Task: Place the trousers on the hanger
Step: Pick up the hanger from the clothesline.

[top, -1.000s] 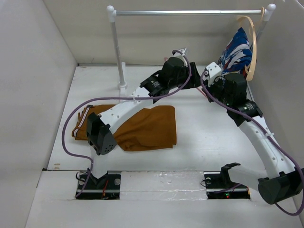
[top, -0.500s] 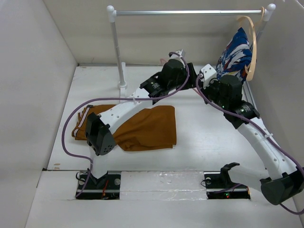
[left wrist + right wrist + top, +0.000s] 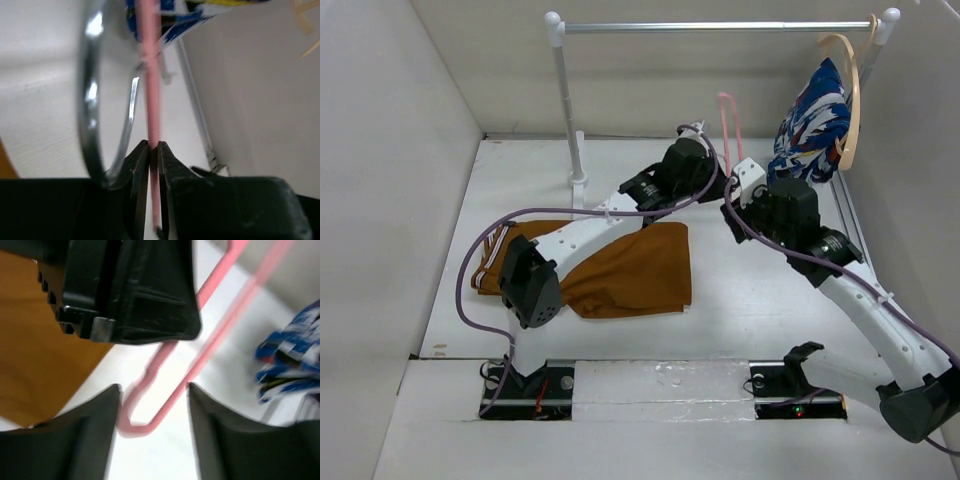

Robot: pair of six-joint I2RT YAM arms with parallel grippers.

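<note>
The trousers (image 3: 625,268) lie flat on the left half of the table (image 3: 760,300), a rust-brown spread with the striped waistband at the far left edge, well apart from both claws. The left arm (image 3: 590,225) reaches across them toward the middle of the table. There the left claw (image 3: 153,146) is clamped tight on the hanger (image 3: 149,75); its wrist view shows the two dark fingers pressed against the thin pink wire, with a shiny metal loop (image 3: 87,100) just to the left of the wire. From above, the hanger stands up out of that grip, a narrow pink outline rising in front of the back wall and clear of the table. Just right of it sits the right claw (image 3: 154,386), fingers spread wide. The rounded pink corner of the hanger hangs between them, close to the left finger (image 3: 95,435), though whether it touches is unclear in the blur. Further right, a blue, white and red patterned garment (image 3: 810,130) hangs on a pale wooden hanger (image 3: 850,90) from the rail (image 3: 720,27).
</note>
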